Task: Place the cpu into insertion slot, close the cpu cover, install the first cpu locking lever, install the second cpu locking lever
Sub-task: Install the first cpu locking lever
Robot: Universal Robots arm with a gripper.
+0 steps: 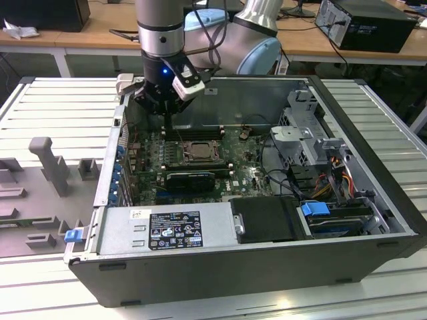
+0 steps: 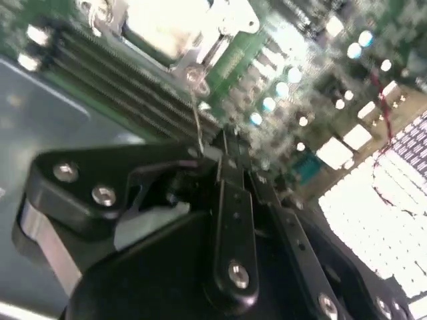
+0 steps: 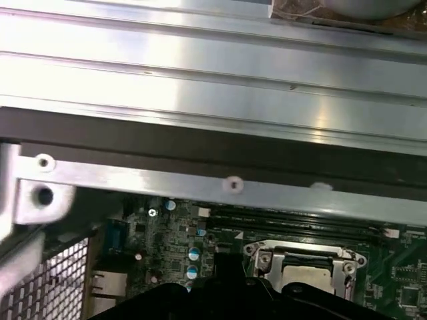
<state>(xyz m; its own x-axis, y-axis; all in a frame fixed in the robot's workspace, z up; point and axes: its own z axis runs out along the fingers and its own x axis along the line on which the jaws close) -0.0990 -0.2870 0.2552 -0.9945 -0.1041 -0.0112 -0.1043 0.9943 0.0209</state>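
Observation:
The cpu [image 1: 195, 152] lies in the insertion slot [image 1: 212, 162] on the green motherboard, its pale face showing in both wrist views [image 3: 303, 273] [image 2: 167, 23]. The cpu cover [image 1: 179, 152] lies flat over it, framing the chip [image 3: 267, 261] [image 2: 230, 23]. My gripper [image 1: 165, 115] hangs over the memory slots behind the socket, toward the exterior view's left. In the second wrist view the black fingertips [image 2: 230, 173] meet, so the gripper [image 2: 227, 152] is shut. A thin metal locking lever [image 2: 197, 113] runs from the socket corner to just beside them; whether they touch it is unclear.
The open computer case [image 1: 360, 127] walls in the board. Long memory slots [image 1: 193, 132] lie behind the socket and a black expansion card [image 1: 190, 180] in front. A drive cage [image 1: 307, 133] and cables [image 1: 333, 177] fill the exterior view's right. Grey fixtures [image 1: 50, 163] stand outside.

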